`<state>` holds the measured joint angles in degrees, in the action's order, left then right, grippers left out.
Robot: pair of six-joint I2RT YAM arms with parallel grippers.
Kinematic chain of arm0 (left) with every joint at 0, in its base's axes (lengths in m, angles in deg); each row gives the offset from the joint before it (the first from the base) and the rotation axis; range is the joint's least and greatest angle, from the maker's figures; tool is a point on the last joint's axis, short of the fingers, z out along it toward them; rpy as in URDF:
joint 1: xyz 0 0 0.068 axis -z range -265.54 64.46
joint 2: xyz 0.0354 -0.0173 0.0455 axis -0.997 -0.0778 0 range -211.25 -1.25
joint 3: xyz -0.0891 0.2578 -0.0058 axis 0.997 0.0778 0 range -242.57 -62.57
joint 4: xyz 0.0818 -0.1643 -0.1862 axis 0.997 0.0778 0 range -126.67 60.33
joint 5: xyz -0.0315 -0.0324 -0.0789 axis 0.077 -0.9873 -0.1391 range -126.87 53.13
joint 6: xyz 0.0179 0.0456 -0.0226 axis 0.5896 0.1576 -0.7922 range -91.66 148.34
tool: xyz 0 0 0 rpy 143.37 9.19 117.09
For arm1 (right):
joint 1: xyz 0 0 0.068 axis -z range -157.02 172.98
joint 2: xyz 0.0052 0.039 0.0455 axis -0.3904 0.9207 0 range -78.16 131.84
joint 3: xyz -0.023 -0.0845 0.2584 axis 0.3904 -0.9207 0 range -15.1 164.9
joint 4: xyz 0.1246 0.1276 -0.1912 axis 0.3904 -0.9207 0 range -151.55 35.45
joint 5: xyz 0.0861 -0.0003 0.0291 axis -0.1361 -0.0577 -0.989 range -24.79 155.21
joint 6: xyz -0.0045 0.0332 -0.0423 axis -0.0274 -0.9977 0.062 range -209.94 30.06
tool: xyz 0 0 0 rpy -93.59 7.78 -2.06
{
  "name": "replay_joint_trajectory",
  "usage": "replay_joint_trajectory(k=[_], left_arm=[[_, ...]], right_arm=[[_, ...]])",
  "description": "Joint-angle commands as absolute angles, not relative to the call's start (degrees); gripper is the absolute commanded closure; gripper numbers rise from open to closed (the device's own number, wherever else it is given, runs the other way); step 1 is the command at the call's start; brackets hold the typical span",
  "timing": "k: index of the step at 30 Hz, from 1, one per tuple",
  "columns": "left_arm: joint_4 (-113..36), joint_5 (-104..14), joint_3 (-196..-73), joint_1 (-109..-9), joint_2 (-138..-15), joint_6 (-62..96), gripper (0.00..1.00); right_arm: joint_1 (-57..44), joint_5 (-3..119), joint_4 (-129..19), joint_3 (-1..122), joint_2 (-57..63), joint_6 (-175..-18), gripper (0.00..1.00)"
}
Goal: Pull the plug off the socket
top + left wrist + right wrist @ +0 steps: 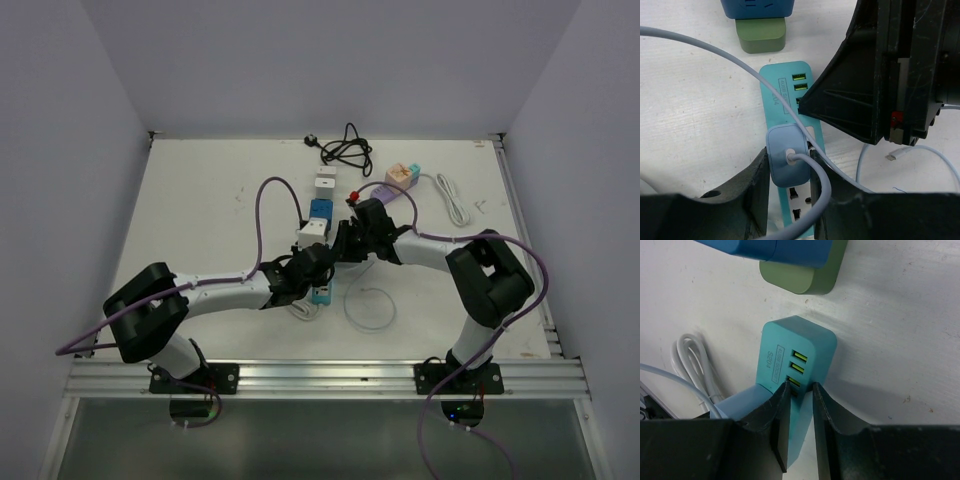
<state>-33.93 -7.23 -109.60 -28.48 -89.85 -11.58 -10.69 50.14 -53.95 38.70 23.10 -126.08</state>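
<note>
- The plug (786, 162), a pale blue block with a grey cable (700, 42) coming out of its top, is sitting in the upper face of the teal power strip (785, 95), which is lying flat on the white counter (690, 125).
- The left pincer (788, 152) is straddling the plug. One black finger is pressing against each long side, so it appears to be clenched on the plug itself.
- The right pincer (800, 387) is coming down on the same strip just beyond the plug, at the row of green ports. Its fingers are drawn almost together, with only a narrow slit between them, and are gripping nothing. The tips are resting on the strip's face, seemingly pinning it down.
- The strip's long axis is running away from the arm bases, towards a green adapter (762, 35) and a dark blue one (757, 7) lying past its far end. The plug is sitting nearer the bases than the right pincer's tips.
- The plug's prongs are pointing down into the strip, so the pull is probably going to be straight up off the counter, at right angles to that long axis.
- The left arm is the one placed to lift, with the right bracing just beside it. Any sideways tilt is likely to drag the strip along.
</note>
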Motion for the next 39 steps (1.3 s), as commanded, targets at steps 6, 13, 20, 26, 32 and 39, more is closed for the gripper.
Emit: replay_joint_trajectory(k=[6,13,20,26,32,39], left_arm=[[-34.4,-3.9,-112.2,-27.8,-84.5,-13.2,1.0],[-34.1,-3.5,-113.1,-27.6,-81.1,-12.3,1.0],[-33.9,-1.5,-113.1,-27.6,-79.0,-12.1,1.0],[-33.7,-0.4,-112.8,-27.6,-76.8,-11.7,1.0],[-29.7,2.0,-108.8,-28.1,-73.2,-13.5,1.0],[-27.8,-2.2,-102.0,-28.5,-68.5,-15.8,1.0]], right_arm=[[-10.7,60.9,-63.9,35.9,29.5,-126.5,0.84],[-11.6,65.0,-67.1,37.3,32.5,-127.8,0.87],[-13.5,70.9,-71.2,39.1,33.4,-128.7,0.88],[-14.0,71.4,-71.3,39.8,34.1,-128.9,0.88],[-14.0,67.2,-66.0,37.2,29.6,-128.1,0.78],[-13.9,65.6,-65.9,38.2,22.2,-127.2,0.64]])
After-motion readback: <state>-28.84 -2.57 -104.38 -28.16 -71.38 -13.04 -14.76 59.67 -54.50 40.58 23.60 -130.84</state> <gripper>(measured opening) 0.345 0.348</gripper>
